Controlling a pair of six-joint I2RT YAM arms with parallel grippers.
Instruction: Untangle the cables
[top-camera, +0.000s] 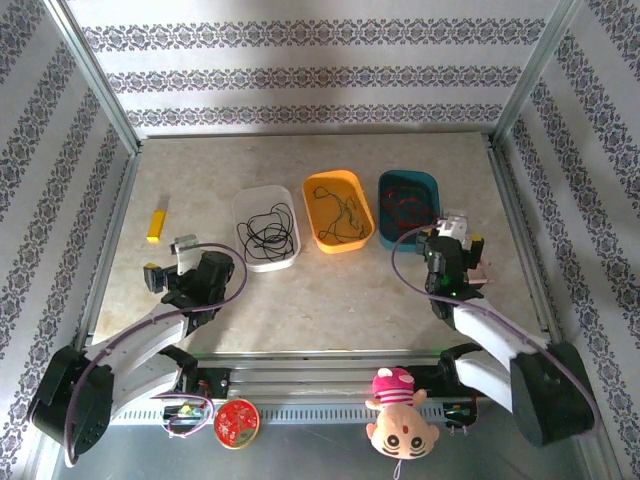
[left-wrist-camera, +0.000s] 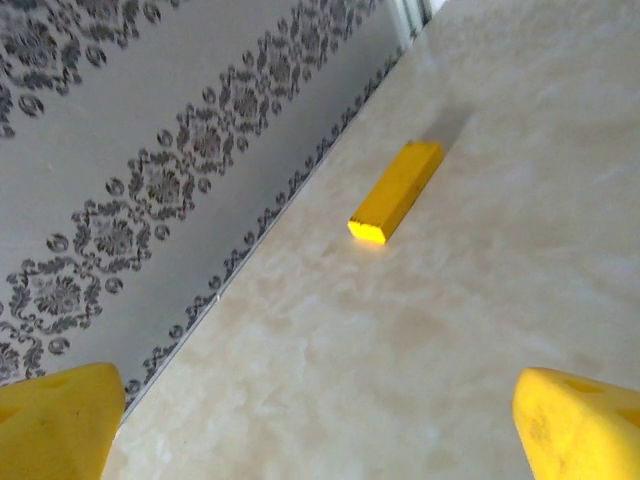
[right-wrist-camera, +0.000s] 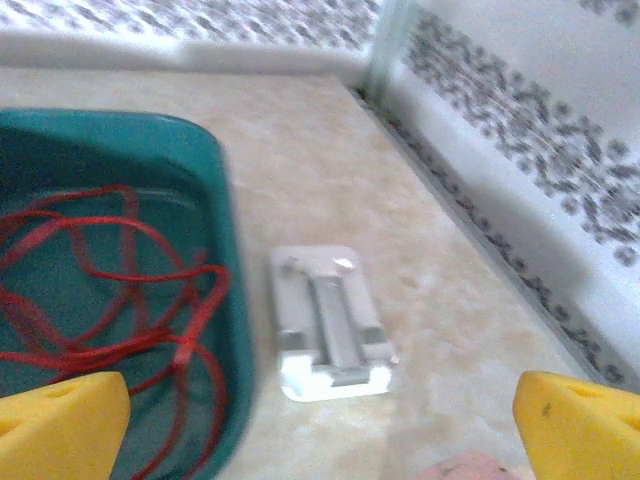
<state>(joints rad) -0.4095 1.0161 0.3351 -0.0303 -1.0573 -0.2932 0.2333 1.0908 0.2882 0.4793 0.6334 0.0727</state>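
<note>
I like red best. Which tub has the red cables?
The teal tub on the right holds the red cables; the white tub and orange tub hold dark ones.

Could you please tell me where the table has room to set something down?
Free: the far strip of table behind the bins, and the patch between yellow block and white bin. Crowded: the bin row, and beside the teal bin, where a white piece lies.

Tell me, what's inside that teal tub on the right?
Red cables lie in loose loops inside the teal tub. Nothing else shows there, though the floor under the loops is partly covered.
</note>
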